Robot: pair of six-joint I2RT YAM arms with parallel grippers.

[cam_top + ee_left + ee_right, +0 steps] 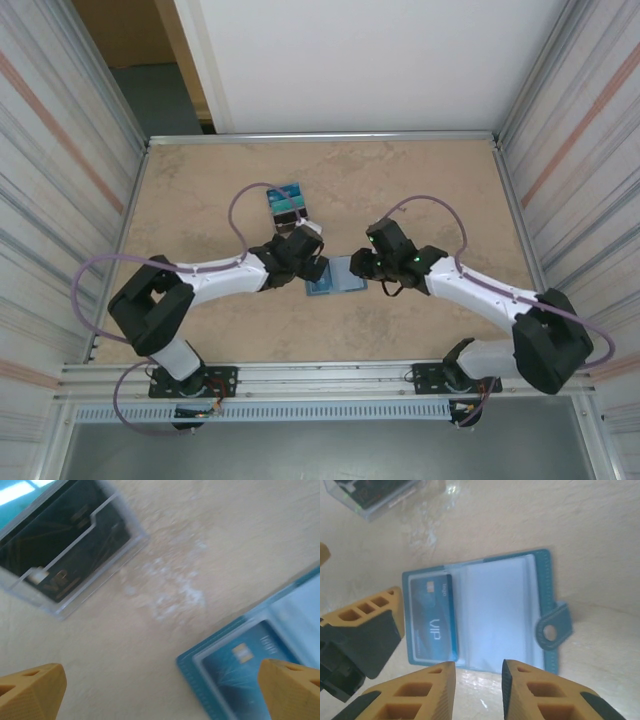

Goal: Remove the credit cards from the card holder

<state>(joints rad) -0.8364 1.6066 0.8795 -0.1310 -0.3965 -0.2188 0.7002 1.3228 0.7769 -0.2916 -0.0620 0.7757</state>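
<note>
The card holder [335,277] lies open on the table between both grippers. A blue credit card [432,617] marked VIP sits in its left pocket, and the pale pocket panel [495,610] beside it looks empty. My right gripper [478,680] hovers at the holder's near edge, its jaws a little apart with nothing between them. My left gripper [160,685] is wide open over bare table. Its right finger [292,690] is over the holder's corner [200,667], where the blue card [245,665] shows. A dark credit card [60,545] lies in a clear case.
The clear case [287,203] with cards in it lies beyond the left gripper, toward the table's back. The holder's strap with a snap [552,630] sticks out on its right side. Metal rails and corrugated walls bound the table [420,190].
</note>
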